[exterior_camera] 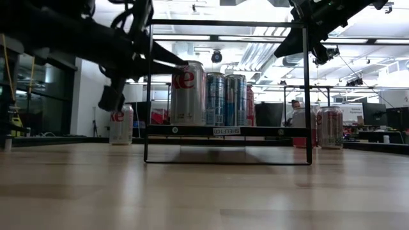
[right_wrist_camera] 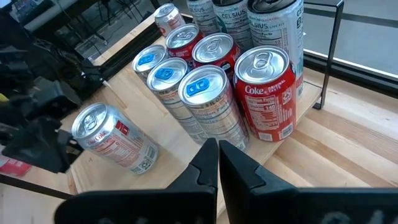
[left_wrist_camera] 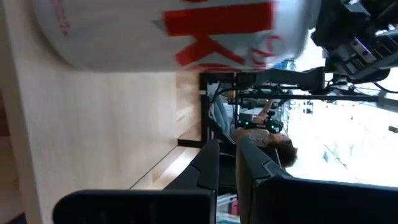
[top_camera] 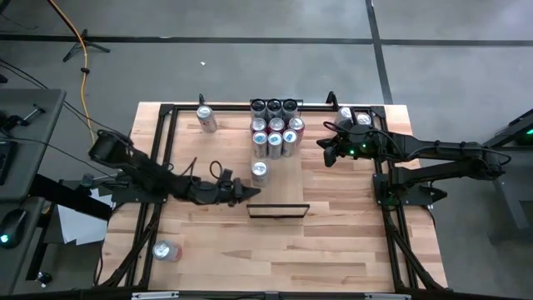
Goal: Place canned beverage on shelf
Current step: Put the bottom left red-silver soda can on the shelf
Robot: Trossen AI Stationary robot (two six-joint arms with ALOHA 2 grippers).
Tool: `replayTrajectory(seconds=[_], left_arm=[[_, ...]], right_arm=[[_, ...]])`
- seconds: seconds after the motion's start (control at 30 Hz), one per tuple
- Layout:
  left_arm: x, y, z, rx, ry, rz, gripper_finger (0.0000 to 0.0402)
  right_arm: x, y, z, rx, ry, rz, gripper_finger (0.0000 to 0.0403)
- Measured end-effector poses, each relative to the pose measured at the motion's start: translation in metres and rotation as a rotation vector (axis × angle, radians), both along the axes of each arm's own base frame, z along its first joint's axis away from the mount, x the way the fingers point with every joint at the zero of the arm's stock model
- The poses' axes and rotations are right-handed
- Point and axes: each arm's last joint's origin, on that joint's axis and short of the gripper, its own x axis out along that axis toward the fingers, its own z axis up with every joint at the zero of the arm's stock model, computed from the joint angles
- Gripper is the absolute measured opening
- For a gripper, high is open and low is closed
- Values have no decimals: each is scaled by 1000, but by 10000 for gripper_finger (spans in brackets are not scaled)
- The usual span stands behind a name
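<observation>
Your left gripper (top_camera: 247, 191) is pinched shut on nothing, tips just short of the silver Diet Coke can (top_camera: 260, 170) — upright on the shelf (top_camera: 278, 210), near its front left edge. Stay shut, then push the can back along the shelf. Right gripper (top_camera: 326, 150) idles closed near the back-right corner.

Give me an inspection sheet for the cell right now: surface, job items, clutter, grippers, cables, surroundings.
Surface: butcher-block tabletop inside a black rail frame.
Job's things: silver Diet Coke can upright, apart from the can cluster; black wire shelf frame in front of it.
Clutter: one can standing upright at the near left; one can at the far left; two cans at the far right.
Grippers: left gripper shut, empty, beside the silver can; right gripper shut, empty, right of the cluster.
Cables: orange cable on the floor; black leads by the left arm.
Surroundings: grey floor; a person in the workshop beyond.
</observation>
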Motion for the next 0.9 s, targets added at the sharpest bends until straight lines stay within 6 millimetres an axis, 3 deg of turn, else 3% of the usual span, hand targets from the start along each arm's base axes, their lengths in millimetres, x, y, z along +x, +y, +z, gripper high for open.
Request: replayTrajectory(seconds=[0.9], left_arm=[[14, 46, -8, 13, 10, 13, 0]], right_arm=[[0, 0, 0, 16, -7, -9, 0]])
